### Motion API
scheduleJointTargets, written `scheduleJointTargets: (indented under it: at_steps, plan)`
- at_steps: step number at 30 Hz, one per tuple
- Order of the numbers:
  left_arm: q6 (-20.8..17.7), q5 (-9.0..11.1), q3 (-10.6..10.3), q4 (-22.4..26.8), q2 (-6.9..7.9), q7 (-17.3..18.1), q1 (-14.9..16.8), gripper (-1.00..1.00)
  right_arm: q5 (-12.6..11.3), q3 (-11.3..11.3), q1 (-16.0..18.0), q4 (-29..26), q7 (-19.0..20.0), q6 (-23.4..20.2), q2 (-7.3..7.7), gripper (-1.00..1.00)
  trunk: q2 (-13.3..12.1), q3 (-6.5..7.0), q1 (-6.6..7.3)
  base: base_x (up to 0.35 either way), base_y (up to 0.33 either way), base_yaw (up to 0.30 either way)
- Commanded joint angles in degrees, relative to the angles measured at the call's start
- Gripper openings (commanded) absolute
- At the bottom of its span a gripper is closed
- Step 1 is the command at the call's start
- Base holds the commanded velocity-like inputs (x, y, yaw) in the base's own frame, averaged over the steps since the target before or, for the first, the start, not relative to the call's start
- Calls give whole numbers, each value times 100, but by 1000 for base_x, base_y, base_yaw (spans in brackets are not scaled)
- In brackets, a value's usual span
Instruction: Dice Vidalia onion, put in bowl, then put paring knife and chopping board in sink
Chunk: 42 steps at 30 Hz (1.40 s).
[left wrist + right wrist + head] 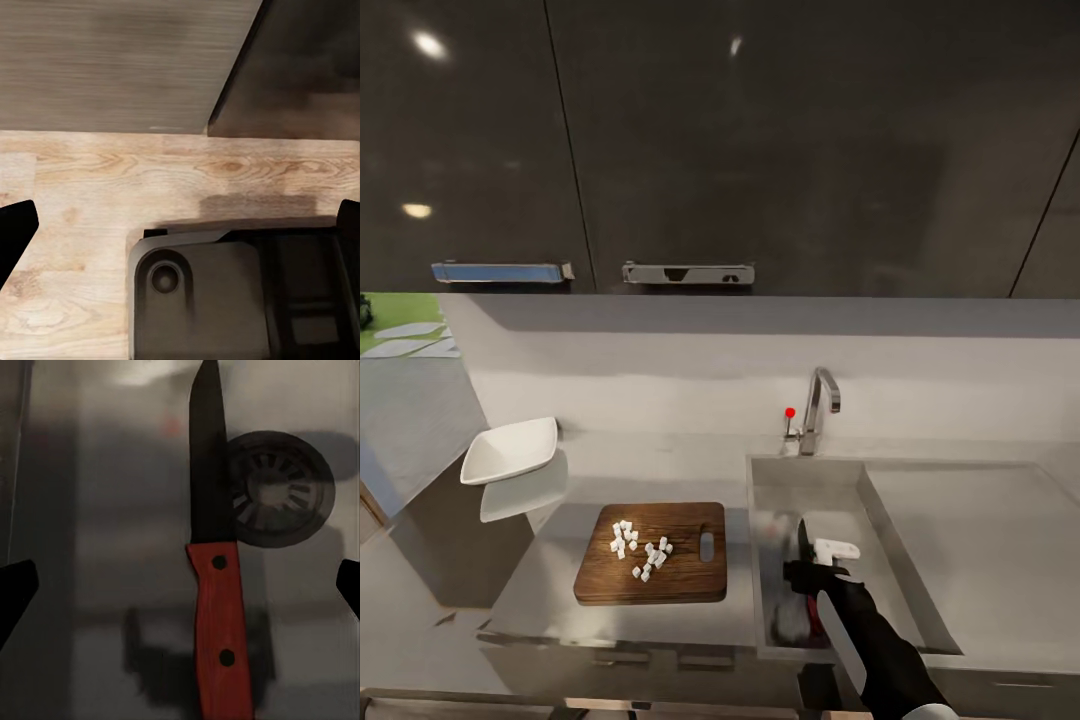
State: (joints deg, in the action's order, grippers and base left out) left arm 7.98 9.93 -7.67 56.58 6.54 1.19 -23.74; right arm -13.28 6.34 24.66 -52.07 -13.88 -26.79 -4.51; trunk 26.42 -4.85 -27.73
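Note:
The paring knife (217,607), with its red-orange handle and dark blade, is down in the sink (880,480), its blade partly across the round drain (289,491). My right gripper (182,585) hangs open above it, fingers wide apart and clear of the handle; in the head view this gripper (815,572) is over the basin's left part. The dark brown chopping board (680,585) lies on the countertop (660,465) left of the sink, with several white onion dice (640,548) on it. The white bowl (510,450) stands further left. My left gripper (184,221) is open, holding nothing.
The chrome tap (818,405) with its red dot rises behind the sink. Dark wall cabinets (660,140) hang overhead. In the left wrist view, pale wooden floor (112,187) and the robot's dark base (225,300) lie below the gripper. A drainer surface (980,540) extends right of the basin.

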Motion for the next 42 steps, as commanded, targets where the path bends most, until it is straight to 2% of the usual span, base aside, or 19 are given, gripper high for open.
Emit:
scheduleJointTargets:
  at_steps: [1, 4, 7, 12, 14, 18, 22, 24, 28, 31, 34, 42]
  plan:
    - [11, 61, -13, 3, 5, 12, 1, 100, -60, 18, 4, -52, -63, -14, 3, 100, 11, -11, -3, 0, 0, 0]
    - [11, 61, -10, -4, 5, 12, 1, 100, -51, 37, 4, -484, -89, -31, 6, 100, 11, -11, -3, 0, 0, 0]
    - [11, 61, -17, -20, 0, 12, 1, 100, -41, 55, 4, -1204, -112, -98, 18, 100, 11, -11, -3, 0, 0, 0]
    - [11, 55, -15, -32, -11, 12, 1, 100, -34, 66, 4, -2455, -124, -928, 20, 100, 11, -11, -3, 0, 0, 0]
    - [10, 53, -15, -33, -12, 12, 1, 100, -36, 68, 4, -2837, -127, -1135, 20, 100, 11, -11, -3, 0, 0, 0]
    - [11, 58, -15, -46, -12, 12, 1, 100, -18, 69, -24, -3430, -125, -1207, 25, 100, 11, -11, -3, 0, 0, 0]
    - [7, 61, -12, -69, -16, 12, 1, 100, -8, 73, -70, -3804, -124, -1179, 29, 100, 11, -11, -3, 0, 0, 0]
    - [4, 61, -8, -78, -19, 12, 1, 100, -8, 76, -200, -3938, -124, -1112, 29, 100, 11, -11, -3, 0, 0, 0]
    - [5, 61, -5, -201, -56, 12, 1, 100, -8, 87, -458, -4068, -121, -809, 29, 100, 11, -11, -3, 0, 0, 0]
    - [10, 61, -4, -242, -85, 12, 1, 100, -8, 176, -644, -4104, -116, -551, 35, 100, 11, -11, -3, 0, 0, 0]
    - [10, 61, -6, -251, -91, 12, 1, 100, -9, 243, -684, -4109, -116, -492, 54, 100, 11, -11, -3, -10, 49, 0]
    - [11, 61, -6, -264, -90, 12, 1, 100, -19, 253, -698, -4095, -115, -518, 98, 100, 11, -11, -3, -85, 267, 0]
